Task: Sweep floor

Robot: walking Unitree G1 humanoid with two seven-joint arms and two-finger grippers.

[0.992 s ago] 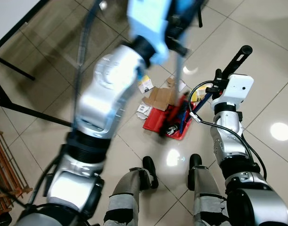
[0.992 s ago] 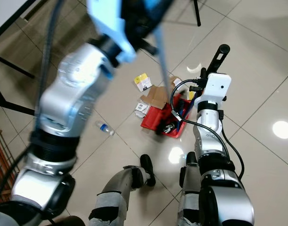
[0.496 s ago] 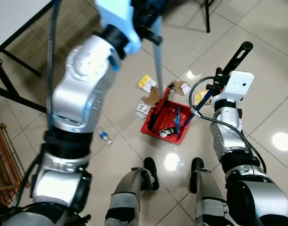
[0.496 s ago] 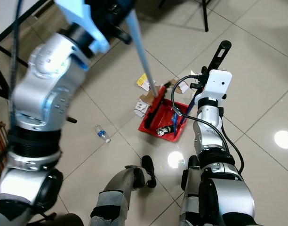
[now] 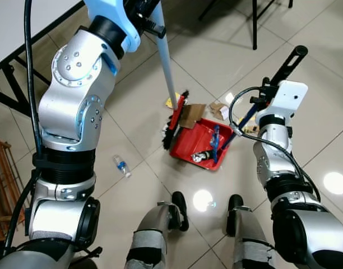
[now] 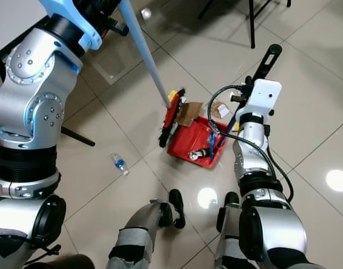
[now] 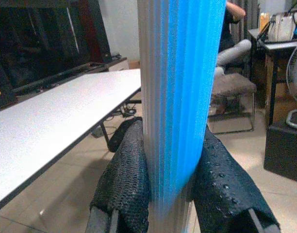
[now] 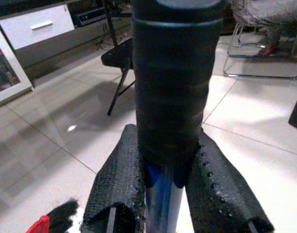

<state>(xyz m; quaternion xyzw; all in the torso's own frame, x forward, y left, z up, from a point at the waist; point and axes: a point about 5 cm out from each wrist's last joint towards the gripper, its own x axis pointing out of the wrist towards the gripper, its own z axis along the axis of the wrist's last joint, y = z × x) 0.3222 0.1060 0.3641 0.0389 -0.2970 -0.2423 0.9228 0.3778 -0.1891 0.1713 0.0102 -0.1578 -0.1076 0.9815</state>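
My left gripper (image 7: 170, 194) is shut on the broom's pale blue handle (image 7: 180, 97), high at the left (image 5: 144, 10). The handle slants down to the red and black brush head (image 5: 174, 120), which stands on the tiles at the left edge of the red dustpan (image 5: 189, 147). Some rubbish (image 5: 203, 155) lies inside the pan. My right gripper (image 8: 168, 194) is shut on the black grip (image 8: 175, 82) of the dustpan's blue upright handle (image 5: 227, 143). A cardboard piece (image 5: 191, 115), a yellow packet (image 6: 172, 96) and paper scraps (image 5: 219, 107) lie just beyond the pan.
A small plastic bottle (image 5: 121, 166) lies on the tiles left of my feet (image 5: 180, 202). Black table legs (image 5: 14, 84) stand at the left, chair legs (image 5: 254, 25) at the back, a wooden rack (image 5: 3, 185) at the far left. A seated person (image 7: 233, 43) is beyond a white table (image 7: 41, 131).
The brush head has moved out of the dustpan leftward to its left edge. My left arm swung up and to the left. The view has shifted a little.
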